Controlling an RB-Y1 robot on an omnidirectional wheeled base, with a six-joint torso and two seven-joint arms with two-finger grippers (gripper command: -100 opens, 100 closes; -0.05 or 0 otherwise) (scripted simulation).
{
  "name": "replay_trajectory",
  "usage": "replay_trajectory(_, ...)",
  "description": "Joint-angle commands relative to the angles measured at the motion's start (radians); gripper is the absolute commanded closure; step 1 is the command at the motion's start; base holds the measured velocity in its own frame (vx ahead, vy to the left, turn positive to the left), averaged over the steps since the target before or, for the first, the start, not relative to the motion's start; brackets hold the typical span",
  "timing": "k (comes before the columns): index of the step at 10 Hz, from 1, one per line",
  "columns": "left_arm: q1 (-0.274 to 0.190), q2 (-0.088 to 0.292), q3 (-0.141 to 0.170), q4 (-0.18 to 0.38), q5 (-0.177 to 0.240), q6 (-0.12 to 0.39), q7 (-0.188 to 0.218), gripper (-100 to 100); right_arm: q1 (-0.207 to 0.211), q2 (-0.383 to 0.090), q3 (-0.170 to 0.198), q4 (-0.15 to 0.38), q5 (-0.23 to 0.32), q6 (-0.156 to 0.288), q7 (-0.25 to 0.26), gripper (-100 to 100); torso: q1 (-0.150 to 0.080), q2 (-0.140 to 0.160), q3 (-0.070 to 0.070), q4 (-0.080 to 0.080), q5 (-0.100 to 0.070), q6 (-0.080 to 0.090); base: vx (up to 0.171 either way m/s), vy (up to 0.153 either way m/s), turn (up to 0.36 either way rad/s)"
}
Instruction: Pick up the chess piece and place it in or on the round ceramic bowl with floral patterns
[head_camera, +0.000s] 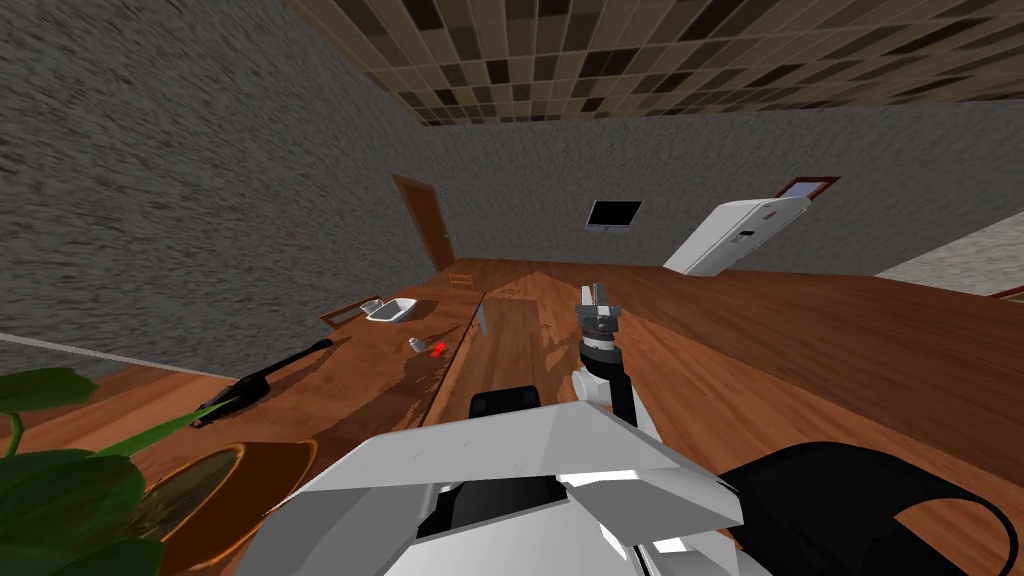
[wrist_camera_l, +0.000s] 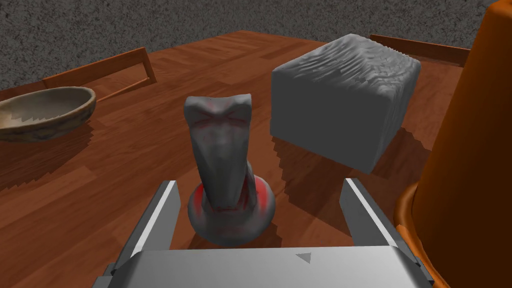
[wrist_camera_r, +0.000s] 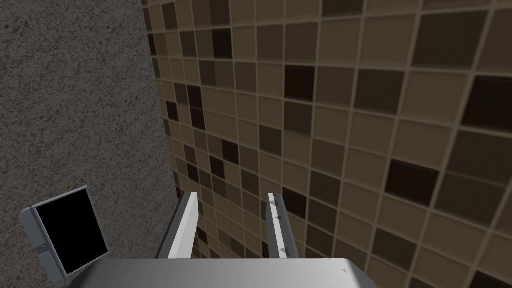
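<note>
Left pincer (wrist_camera_l: 260, 181) straddles the upright grey chess piece (wrist_camera_l: 220, 145), fingers spread.

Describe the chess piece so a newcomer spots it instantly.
On the wooden table, look between the open fingers of the left gripper. The chess piece stands upright: a grey figure on a round base, streaked red. Nearby are a grey block, a shallow bowl and an orange object; only it is slim, tall and red-marked.
</note>
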Motion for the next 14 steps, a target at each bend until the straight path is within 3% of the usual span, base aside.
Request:
replay_trajectory(1, 0.006, -0.019, 0.024, 0.002, 0.031, -0.012, 0.004, -100, 0.0, 0.0, 0.0, 0.0, 0.0, 0.0, 0.0, 0, 0.0, 0.0, 0.0, 0.0, 0.0, 0.0, -0.09, 0.083, -0.167)
replay_trajectory(3, 0.007, -0.027, 0.048, 0.037, 0.06, -0.024, 0.022, -100, 0.0, 0.0, 0.0, 0.0, 0.0, 0.0, 0.0, 0, 0.001, 0.0, 0.0, 0.0, 0.0, 0.0, -0.08, 0.108, -0.205)
replay_trajectory(4, 0.007, -0.024, 0.042, 0.026, 0.054, -0.019, 0.014, -100, 0.0, 0.0, 0.0, 0.0, 0.0, 0.0, 0.0, 0, 0.002, 0.0, 0.0, 0.0, 0.0, 0.0, -0.041, 0.052, -0.02)
replay_trajectory(5, 0.007, -0.024, 0.044, 0.028, 0.055, -0.019, 0.015, 0, 0.0, 0.0, 0.0, 0.0, 0.0, 0.0, 0.0, 0, -0.001, -0.002, -0.001, 0.0, 0.0, -0.001, -0.008, 0.01, 0.001)
replay_trajectory(6, 0.007, -0.024, 0.044, 0.028, 0.055, -0.019, 0.015, -100, 0.0, 0.0, 0.0, 0.0, 0.0, 0.0, 0.0, 0, -0.004, -0.004, -0.002, -0.001, -0.001, 0.0, 0.0, 0.0, 0.0)
replay_trajectory(7, 0.008, -0.024, 0.044, 0.028, 0.055, -0.019, 0.015, 100, 0.0, 0.0, 0.0, 0.0, 0.0, 0.0, 0.0, 0, -0.005, -0.005, -0.003, -0.001, -0.001, -0.001, 0.0, 0.0, 0.0)
replay_trajectory(11, 0.007, -0.024, 0.043, 0.028, 0.055, -0.019, 0.015, 100, 0.0, 0.0, 0.0, 0.0, 0.0, 0.0, 0.0, 0, -0.005, -0.006, -0.003, -0.001, -0.002, -0.001, 0.0, 0.0, 0.0)
replay_trajectory(12, 0.007, -0.024, 0.043, 0.028, 0.055, -0.019, 0.015, 0, 0.0, 0.0, 0.0, 0.0, 0.0, 0.0, 0.0, 0, -0.006, -0.006, -0.003, -0.001, -0.002, -0.001, 0.0, 0.0, 0.0)
replay_trajectory(13, 0.007, -0.024, 0.043, 0.028, 0.055, -0.019, 0.015, 100, 0.0, 0.0, 0.0, 0.0, 0.0, 0.0, 0.0, 0, -0.006, -0.006, -0.003, -0.001, -0.002, -0.001, 0.0, 0.0, 0.0)
replay_trajectory(14, 0.007, -0.024, 0.043, 0.028, 0.055, -0.019, 0.015, 0, 0.0, 0.0, 0.0, 0.0, 0.0, 0.0, 0.0, 0, -0.006, -0.006, -0.003, -0.001, -0.002, -0.001, 0.0, 0.0, 0.0)
